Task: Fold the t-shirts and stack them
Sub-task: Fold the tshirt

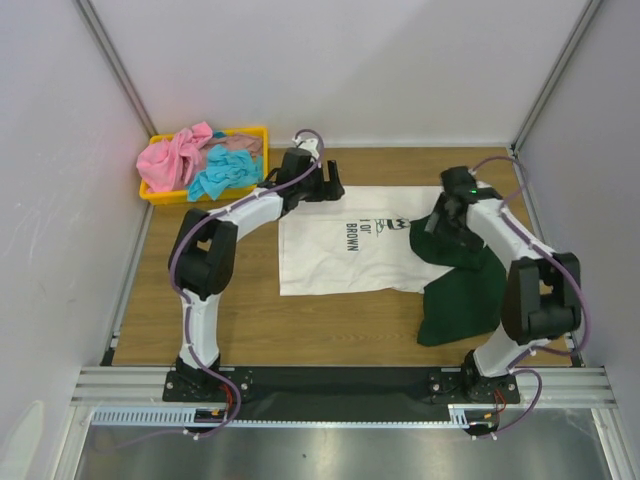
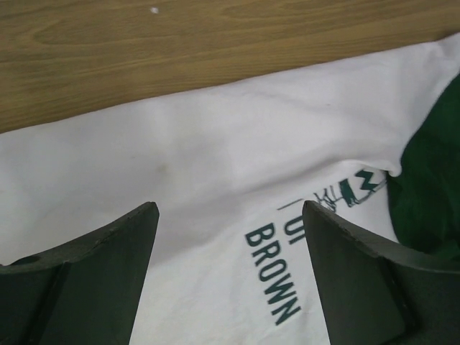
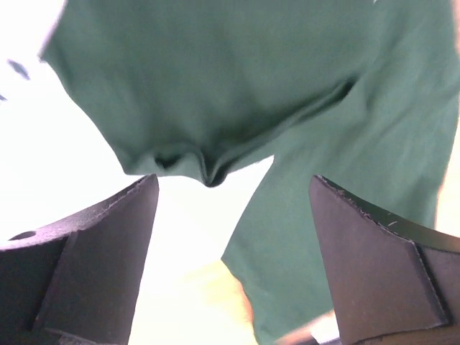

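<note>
Left pincer [image 2: 230,215] spread over the white t-shirt [image 1: 325,265] by its far edge; right pincer [image 3: 233,188] spread, empty, above its green sleeve [image 3: 215,86]

jaws wide apart | white t-shirt [image 2: 180,180] under them | green sleeve [image 2: 431,180] right

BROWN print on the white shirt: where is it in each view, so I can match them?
Top external: BROWN print mid-table, at the white shirt's centre.
Left wrist: BROWN print at lower centre.
Right wrist: not in it.
Shared landmark: green sleeve, right of the print in top external, at the right edge in left wrist, filling right wrist.
</note>
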You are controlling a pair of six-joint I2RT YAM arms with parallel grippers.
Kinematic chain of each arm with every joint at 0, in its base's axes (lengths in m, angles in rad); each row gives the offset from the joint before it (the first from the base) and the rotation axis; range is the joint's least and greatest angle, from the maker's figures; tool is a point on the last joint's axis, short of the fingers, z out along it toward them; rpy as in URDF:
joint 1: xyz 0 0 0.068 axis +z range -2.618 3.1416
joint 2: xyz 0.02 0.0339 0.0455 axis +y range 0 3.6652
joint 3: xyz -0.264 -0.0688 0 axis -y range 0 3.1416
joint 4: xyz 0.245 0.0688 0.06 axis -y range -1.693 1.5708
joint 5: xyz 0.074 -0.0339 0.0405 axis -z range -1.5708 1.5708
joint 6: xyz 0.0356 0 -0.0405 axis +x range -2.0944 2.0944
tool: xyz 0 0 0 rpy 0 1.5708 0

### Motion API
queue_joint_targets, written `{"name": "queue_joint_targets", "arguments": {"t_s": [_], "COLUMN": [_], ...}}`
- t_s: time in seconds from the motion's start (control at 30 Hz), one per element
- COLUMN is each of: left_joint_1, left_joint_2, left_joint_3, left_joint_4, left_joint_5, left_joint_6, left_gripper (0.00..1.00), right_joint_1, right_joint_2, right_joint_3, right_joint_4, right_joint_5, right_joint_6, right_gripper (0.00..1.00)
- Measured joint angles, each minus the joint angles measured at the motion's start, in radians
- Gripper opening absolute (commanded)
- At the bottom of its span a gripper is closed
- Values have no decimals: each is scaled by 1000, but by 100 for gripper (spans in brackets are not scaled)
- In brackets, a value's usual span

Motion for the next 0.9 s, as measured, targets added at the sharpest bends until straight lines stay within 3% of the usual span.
{"name": "queue_joint_targets", "arguments": {"t_s": [0.23,0.5,0.63,0.9], "left_joint_1": [-119,-283,-344,-399], "left_joint_2": [0,26,84,270], "left_joint_3": [31,94,129,294], "left_joint_4": [1,141,203,195], "left_joint_5": [24,188,287,288], "left_joint_6": [-3,31,106,146], "left_gripper": [88,89,89,89], "right_joint_1": [-261,-370,-389,-439], "right_joint_2": [-178,-242,-262,-268], "right_joint_3": [-168,-420,-469,-522], "right_joint_4": [216,439,505,607], "right_joint_5": [-89,-158,-172,-232], "right_joint_6": [32,83,92,98], "right_gripper": [88,86,81,71]}}
